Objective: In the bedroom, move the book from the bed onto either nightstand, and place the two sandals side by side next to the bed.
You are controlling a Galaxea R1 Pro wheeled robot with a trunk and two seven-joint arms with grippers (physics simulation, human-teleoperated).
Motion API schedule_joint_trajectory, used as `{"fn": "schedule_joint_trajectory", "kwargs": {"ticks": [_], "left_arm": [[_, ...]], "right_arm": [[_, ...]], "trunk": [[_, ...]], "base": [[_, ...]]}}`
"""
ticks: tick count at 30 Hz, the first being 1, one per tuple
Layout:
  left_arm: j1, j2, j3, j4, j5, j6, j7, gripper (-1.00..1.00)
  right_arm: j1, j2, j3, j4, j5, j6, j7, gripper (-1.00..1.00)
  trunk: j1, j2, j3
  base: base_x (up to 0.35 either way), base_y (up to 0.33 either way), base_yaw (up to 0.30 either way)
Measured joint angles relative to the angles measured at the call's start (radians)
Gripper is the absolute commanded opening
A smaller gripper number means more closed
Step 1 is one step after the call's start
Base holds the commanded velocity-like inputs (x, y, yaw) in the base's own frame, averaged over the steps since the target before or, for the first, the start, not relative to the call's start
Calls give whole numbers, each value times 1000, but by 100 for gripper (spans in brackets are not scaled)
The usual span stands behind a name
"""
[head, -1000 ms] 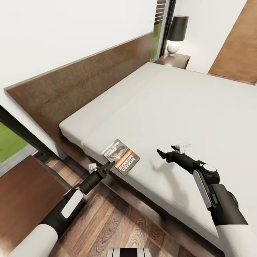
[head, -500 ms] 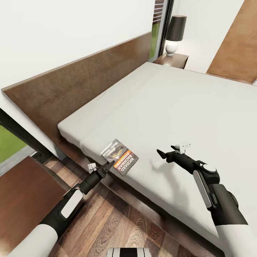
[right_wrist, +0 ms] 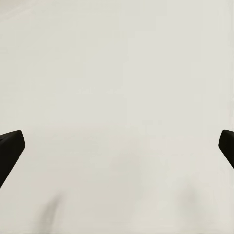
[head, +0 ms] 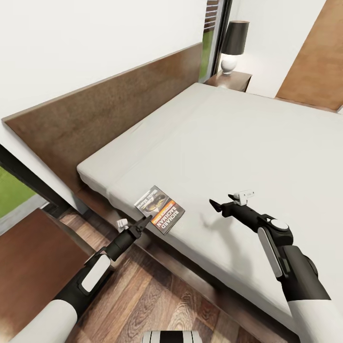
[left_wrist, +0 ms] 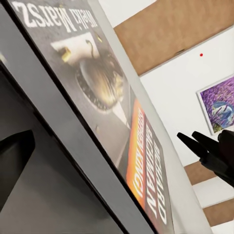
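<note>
The book (head: 159, 210) lies flat on the light grey mattress of the bed (head: 247, 138), close to its near edge, dark cover with a golden picture and orange band facing up. My left gripper (head: 145, 221) sits at the book's near long side by the mattress edge. The left wrist view has the cover (left_wrist: 112, 112) very close, with dark fingertips (left_wrist: 14, 161) beside it. My right gripper (head: 216, 206) hovers open over bare mattress right of the book, its fingertips (right_wrist: 9, 146) wide apart. A nightstand (head: 236, 80) stands at the far side. The sandals are out of view.
A lamp (head: 235, 45) with a black shade stands on the far nightstand. The brown headboard (head: 109, 114) runs along the white wall. A dark brown wooden top (head: 28, 267) sits at my lower left, beside wood plank floor (head: 157, 295).
The whole picture shifted slightly left early on, so the camera moved. Since half a second ago nothing has visibly changed.
</note>
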Motion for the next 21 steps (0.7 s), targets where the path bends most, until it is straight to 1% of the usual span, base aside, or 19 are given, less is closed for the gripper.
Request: {"fn": "schedule_joint_trajectory", "kwargs": {"ticks": [7, 10, 14, 21], "left_arm": [[0, -2, 1, 1, 1, -1, 1, 100], [17, 14, 0, -17, 4, -8, -8, 100], [26, 16, 0, -18, 4, -4, -6, 100], [32, 12, 36, -36, 9, 5, -8, 100]], "right_arm": [[0, 0, -4, 0, 0, 0, -1, 100], [-2, 0, -1, 17, 0, 0, -1, 100], [-2, 0, -1, 20, -1, 1, -1, 100], [-2, 0, -1, 40, 1, 0, 1, 100]], "trunk": [[0, 0, 0], [0, 0, 0], [0, 0, 0], [0, 0, 0]], "base": [[0, 0, 0], [0, 0, 0], [0, 0, 0], [0, 0, 0]]}}
